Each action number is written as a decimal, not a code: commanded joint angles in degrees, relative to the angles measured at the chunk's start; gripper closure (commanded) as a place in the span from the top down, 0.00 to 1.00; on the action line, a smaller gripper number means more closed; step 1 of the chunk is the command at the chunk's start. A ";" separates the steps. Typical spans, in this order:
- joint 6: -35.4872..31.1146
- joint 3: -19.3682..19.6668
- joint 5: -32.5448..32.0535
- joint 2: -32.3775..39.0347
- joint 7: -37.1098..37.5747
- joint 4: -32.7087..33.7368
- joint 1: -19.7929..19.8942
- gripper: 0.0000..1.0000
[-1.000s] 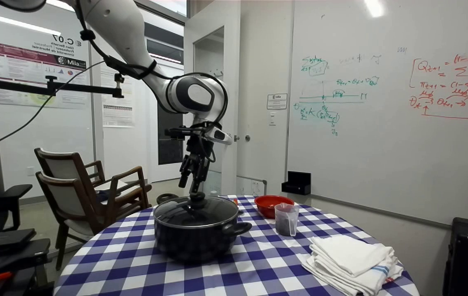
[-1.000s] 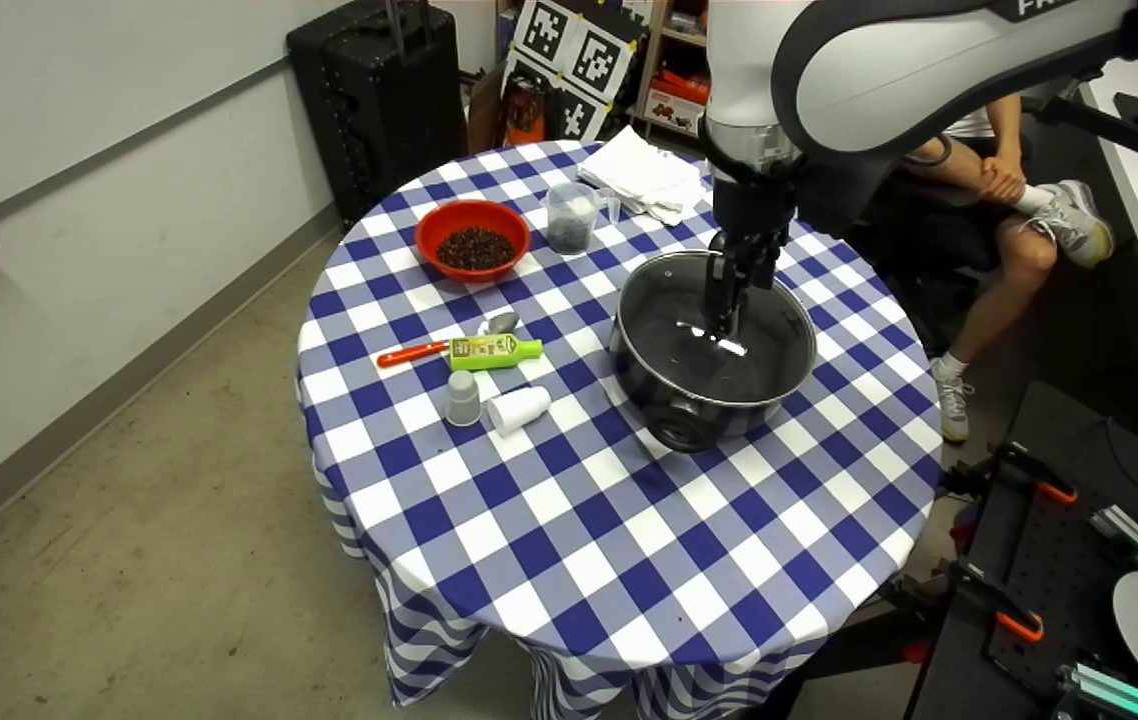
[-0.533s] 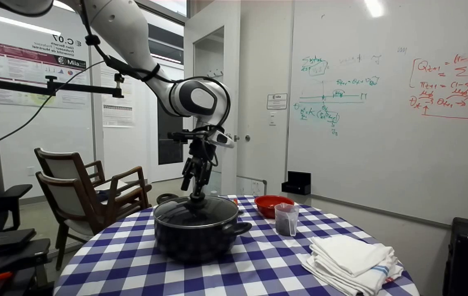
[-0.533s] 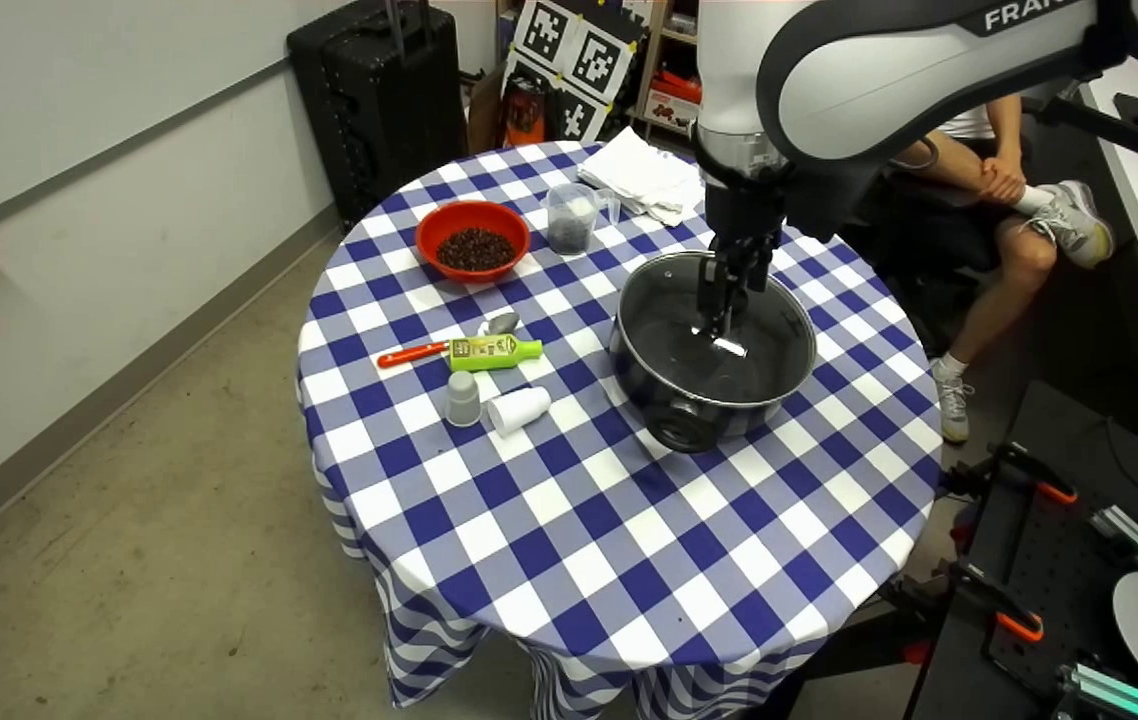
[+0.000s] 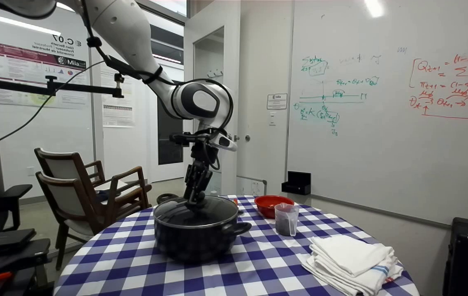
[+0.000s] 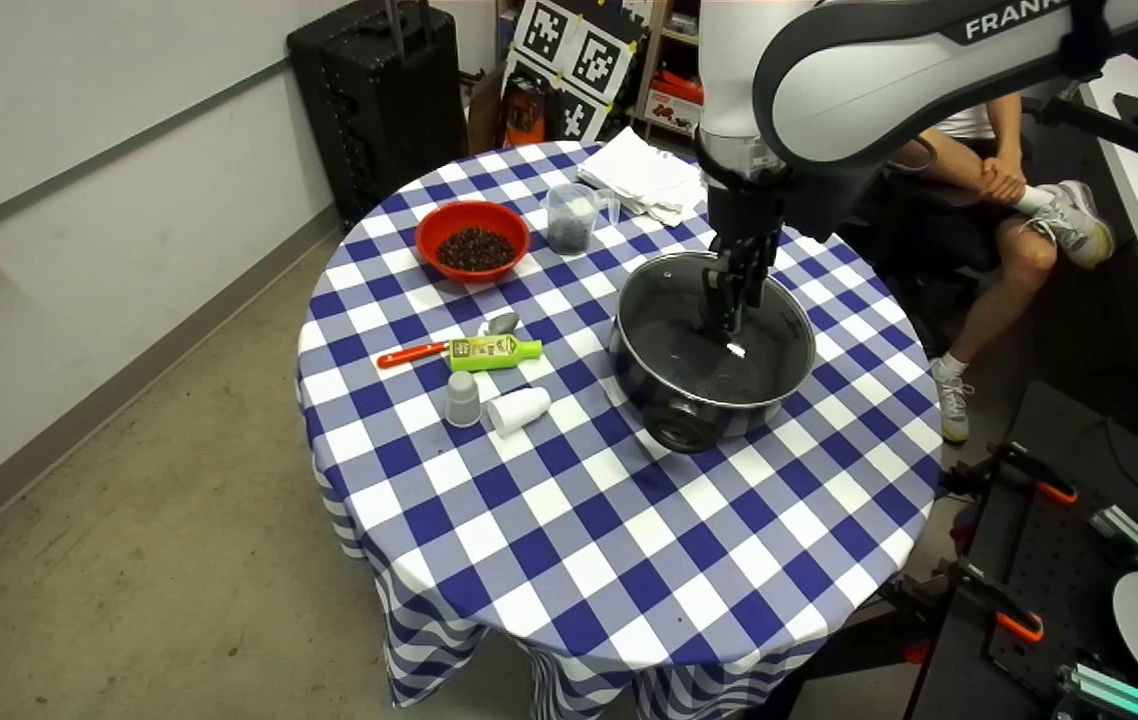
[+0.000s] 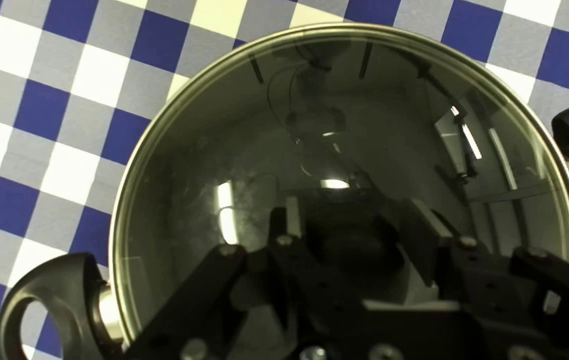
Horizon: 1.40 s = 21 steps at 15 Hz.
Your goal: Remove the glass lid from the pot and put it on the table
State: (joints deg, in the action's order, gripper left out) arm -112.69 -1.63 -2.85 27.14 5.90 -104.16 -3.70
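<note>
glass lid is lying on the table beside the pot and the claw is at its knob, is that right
Not quite: the glass lid sits on the pot, not on the table beside it, as both exterior views show. The claw is indeed at its knob in the wrist view.

Deep blue, white and grey-blue checks cover the table (image 6: 589,500). The pot (image 5: 195,246) and fingers (image 7: 422,245) are black, the glass lid (image 7: 354,150) smoky dark and silver-edged. The bowl (image 6: 474,213) is red, the beans (image 6: 474,250) dark brown, the bottle (image 6: 492,352) lime green, and the folded towels (image 5: 351,259) white with a blue stripe.
</note>
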 commanded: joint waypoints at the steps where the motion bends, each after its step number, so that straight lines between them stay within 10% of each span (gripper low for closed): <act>1: 0.63 0.20 0.52 1.00 0.17 1.76 -0.06 0.23; 4: 1.21 0.07 0.79 0.91 0.13 1.59 -0.02 0.11; 6: 1.49 0.06 0.61 0.85 -0.10 1.63 -0.05 0.48; 14: -0.07 0.54 0.25 0.51 0.83 2.86 -0.12 0.95; 21: -1.19 0.25 0.51 1.62 0.00 5.02 -0.07 1.00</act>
State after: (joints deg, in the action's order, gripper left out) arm -113.87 -1.41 -2.77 27.24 5.90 -101.51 -3.53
